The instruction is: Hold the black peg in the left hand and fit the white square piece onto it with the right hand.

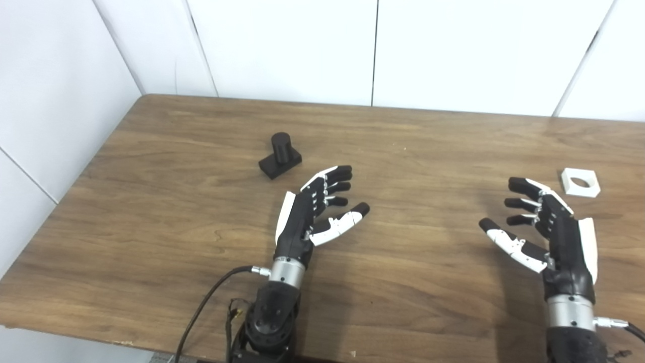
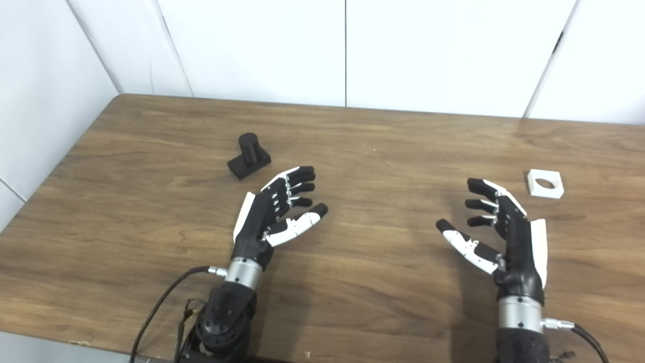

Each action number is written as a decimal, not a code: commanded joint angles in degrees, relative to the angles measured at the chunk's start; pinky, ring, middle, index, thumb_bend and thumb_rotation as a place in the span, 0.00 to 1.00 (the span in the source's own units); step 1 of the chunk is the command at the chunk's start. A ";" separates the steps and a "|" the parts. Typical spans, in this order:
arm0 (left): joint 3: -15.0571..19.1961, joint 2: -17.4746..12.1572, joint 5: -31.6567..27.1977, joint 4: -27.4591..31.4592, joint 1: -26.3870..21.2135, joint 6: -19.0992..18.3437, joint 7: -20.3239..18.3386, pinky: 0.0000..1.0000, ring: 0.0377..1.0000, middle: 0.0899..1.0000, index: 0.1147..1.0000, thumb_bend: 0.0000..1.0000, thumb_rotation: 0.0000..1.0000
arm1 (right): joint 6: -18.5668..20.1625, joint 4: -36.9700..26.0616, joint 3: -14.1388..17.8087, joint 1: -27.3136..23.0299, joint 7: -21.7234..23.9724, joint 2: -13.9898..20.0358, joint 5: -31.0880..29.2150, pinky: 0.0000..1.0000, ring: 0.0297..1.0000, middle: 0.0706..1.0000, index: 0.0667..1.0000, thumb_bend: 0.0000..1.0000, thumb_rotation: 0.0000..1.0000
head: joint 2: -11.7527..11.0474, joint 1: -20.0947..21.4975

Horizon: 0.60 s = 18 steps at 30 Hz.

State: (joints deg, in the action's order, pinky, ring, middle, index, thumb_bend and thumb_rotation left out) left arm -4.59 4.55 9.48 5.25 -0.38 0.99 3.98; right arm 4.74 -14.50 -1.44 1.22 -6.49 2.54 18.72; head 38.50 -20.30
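Black peg (image 1: pixel 280 155) upright far left on counter (image 1: pixel 403 141), white square piece (image 1: pixel 580 182) far right, left hand (image 1: pixel 315 212) and right hand (image 1: pixel 546 227) spread, holding nothing

Both forearms (image 1: pixel 269 322) cut off below.

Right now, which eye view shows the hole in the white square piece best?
The left eye view, marginally: the white square piece sits a touch larger there, its round hole clear, lying flat on the table beyond the right robot hand. The right eye view shows the same piece unobstructed, just slightly smaller.
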 commanded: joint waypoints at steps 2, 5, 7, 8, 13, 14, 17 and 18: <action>0.22 0.18 1.79 2.13 -1.21 0.92 1.39 0.66 0.77 0.77 0.66 0.66 0.18 | -0.55 -2.36 -0.19 -0.66 -0.09 -0.46 0.36 0.54 0.66 0.73 0.71 0.54 0.00 | 0.12 -0.02; 0.13 -0.21 4.91 3.16 -1.33 -0.05 2.42 0.67 0.78 0.78 0.65 0.67 0.19 | -0.92 -2.23 -0.28 -0.70 -0.20 -0.17 0.96 0.54 0.65 0.72 0.70 0.55 0.01 | 0.08 -0.09; -0.10 -0.99 7.99 4.43 -1.55 -1.31 2.69 0.67 0.78 0.78 0.66 0.68 0.21 | -0.60 -2.55 -0.32 -0.66 -0.08 -0.03 1.41 0.54 0.65 0.71 0.69 0.56 0.03 | 0.09 -0.17; -0.19 -1.37 9.22 5.10 -1.69 -2.05 2.63 0.68 0.78 0.78 0.67 0.68 0.22 | -0.52 -2.64 -0.27 -0.64 0.03 -0.03 1.28 0.54 0.65 0.71 0.69 0.56 0.03 | 0.09 -0.17; -0.11 -3.19 11.81 7.57 -3.11 -5.04 1.56 0.68 0.79 0.79 0.67 0.69 0.21 | -0.06 -2.68 0.00 -0.81 0.35 0.11 0.89 0.54 0.65 0.72 0.69 0.56 0.03 | 0.09 -0.08; 0.04 -3.69 12.48 8.09 -3.66 -6.20 1.40 0.69 0.80 0.79 0.66 0.69 0.20 | -0.11 -2.63 0.03 -0.88 0.41 0.19 0.80 0.54 0.65 0.72 0.69 0.57 0.03 | 0.04 -0.11; 0.21 -4.85 14.24 8.87 -4.96 -8.67 1.16 0.69 0.79 0.79 0.65 0.68 0.19 | 0.27 -2.85 0.02 -0.99 0.51 0.25 0.87 0.53 0.65 0.72 0.69 0.57 0.01 | 0.09 -0.18; 0.19 -5.50 15.16 8.90 -5.51 -9.22 1.16 0.68 0.79 0.79 0.65 0.68 0.19 | 0.37 -2.96 0.00 -1.00 0.58 0.25 0.86 0.53 0.64 0.72 0.69 0.57 0.01 | 0.09 -0.18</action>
State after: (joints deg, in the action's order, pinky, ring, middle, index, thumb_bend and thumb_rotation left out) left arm -4.43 -0.24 22.70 12.07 -3.06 -8.06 4.79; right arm 5.82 -15.30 -1.43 1.28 -5.97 2.71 19.46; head 38.58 -20.48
